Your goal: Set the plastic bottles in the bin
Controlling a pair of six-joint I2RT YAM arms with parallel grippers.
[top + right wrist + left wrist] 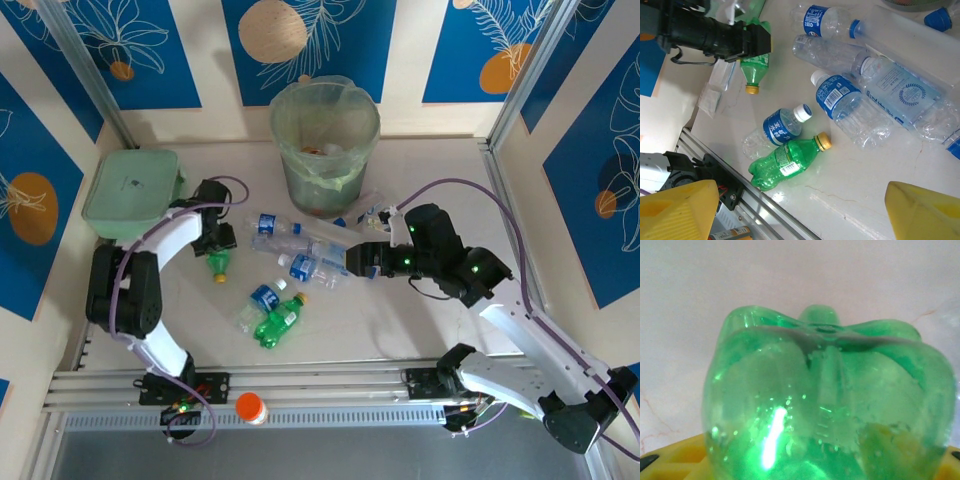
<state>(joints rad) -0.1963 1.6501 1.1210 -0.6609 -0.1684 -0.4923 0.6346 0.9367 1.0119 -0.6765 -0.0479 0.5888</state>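
Our left fingers [759,40] pinch a green bottle [218,262], right fingers [922,210] spread empty; many bottles [300,265] lie on the desk [400,340], outside the bin [372,125].

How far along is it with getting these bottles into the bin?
The bin already holds something, though I cannot tell what. The left claw grips one green bottle. Many other bottles lie on the table, so most is left.

top: overhead, whole table [400,330] | left wrist: close on green bottle [825,405] | right wrist: above same bottles [840,102]
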